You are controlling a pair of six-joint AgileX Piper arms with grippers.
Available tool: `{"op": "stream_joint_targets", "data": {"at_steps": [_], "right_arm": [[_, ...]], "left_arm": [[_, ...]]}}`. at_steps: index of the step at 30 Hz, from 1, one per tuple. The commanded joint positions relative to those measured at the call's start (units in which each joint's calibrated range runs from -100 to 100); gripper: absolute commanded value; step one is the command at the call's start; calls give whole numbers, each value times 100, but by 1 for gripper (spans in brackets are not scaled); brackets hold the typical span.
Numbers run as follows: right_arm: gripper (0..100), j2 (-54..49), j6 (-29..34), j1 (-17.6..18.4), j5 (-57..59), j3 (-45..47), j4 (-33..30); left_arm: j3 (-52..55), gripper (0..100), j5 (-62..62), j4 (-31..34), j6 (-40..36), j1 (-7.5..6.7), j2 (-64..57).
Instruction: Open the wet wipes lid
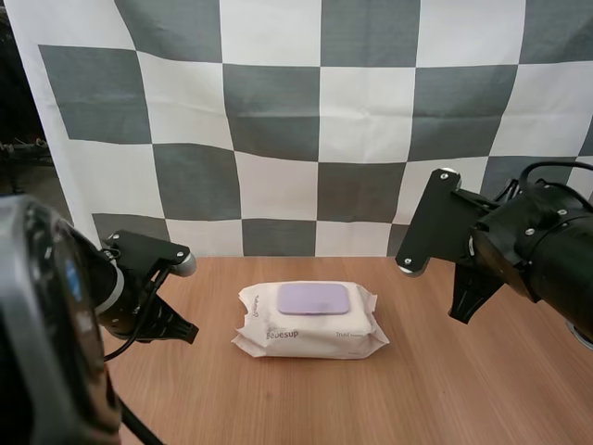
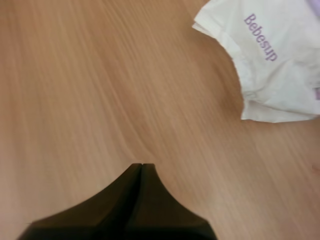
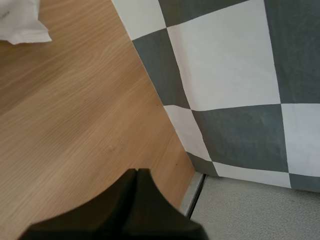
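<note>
My left tool (image 2: 141, 167) closed on nothing above the counter (image 2: 75, 100), near the wet wipes pack (image 1: 310, 320), pack lying mid-counter with its purple lid (image 1: 314, 298) facing up, my right tool (image 3: 137, 172) also closed, empty, near the counter's back edge

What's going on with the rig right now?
Nothing is being handled yet. The pack of wet wipes lies flat in the middle of the table with its purple lid closed. The left gripper is shut on nothing over bare table, just off the pack's end. The right gripper is also shut on nothing, near the table's edge and well clear of the pack.
</note>
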Motion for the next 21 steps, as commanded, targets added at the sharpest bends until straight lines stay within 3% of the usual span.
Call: {"op": "stream_joint_targets", "data": {"at_steps": [1,11,21], "right_arm": [[0,-4,-18,0,-248,2,1],[0,71,-197,0,-303,2,353],[0,366,-197,0,-207,2,423]], "left_arm": [[2,0,2493,-3309,2672,112,73],[2,0,2686,-3756,3018,112,156],[-89,0,3345,-3474,2995,112,1900]]}}
